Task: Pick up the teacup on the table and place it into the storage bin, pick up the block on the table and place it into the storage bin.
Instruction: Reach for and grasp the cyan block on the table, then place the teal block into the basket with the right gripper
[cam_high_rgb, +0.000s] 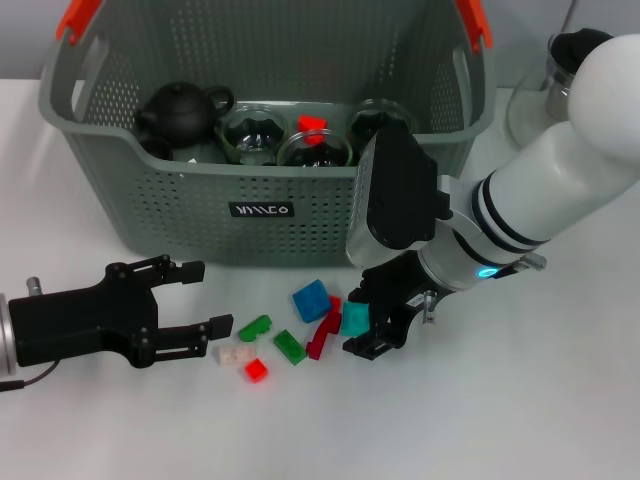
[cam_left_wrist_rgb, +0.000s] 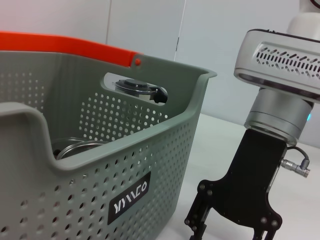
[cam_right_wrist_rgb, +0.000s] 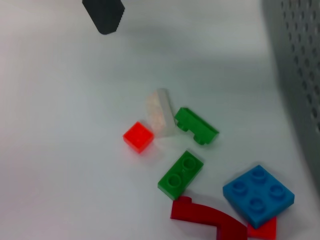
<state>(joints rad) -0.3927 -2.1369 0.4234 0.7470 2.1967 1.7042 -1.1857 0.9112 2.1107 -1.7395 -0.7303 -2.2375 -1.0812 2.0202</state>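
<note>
scattered blocks (cam_high_rgb: 300, 335) lay between both claws; right claw (cam_high_rgb: 372, 325), closing on a teal block (cam_high_rgb: 355, 318), hung below the storage bin (cam_high_rgb: 180, 215); left claw (cam_high_rgb: 195, 298) released

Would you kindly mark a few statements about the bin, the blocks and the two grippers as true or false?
1. The storage bin already holds a dark teapot and glass cups. True.
2. The right gripper is lifted high above the bin. False: it is low over the table in front of the bin, at the cluster of blocks, with a teal block between its fingers.
3. The blue block lies inside the bin. False: it lies on the table in front of the bin.
4. The left gripper is open, beside the blocks. True.
5. A small red block lies on the table near a white block. True.
</note>
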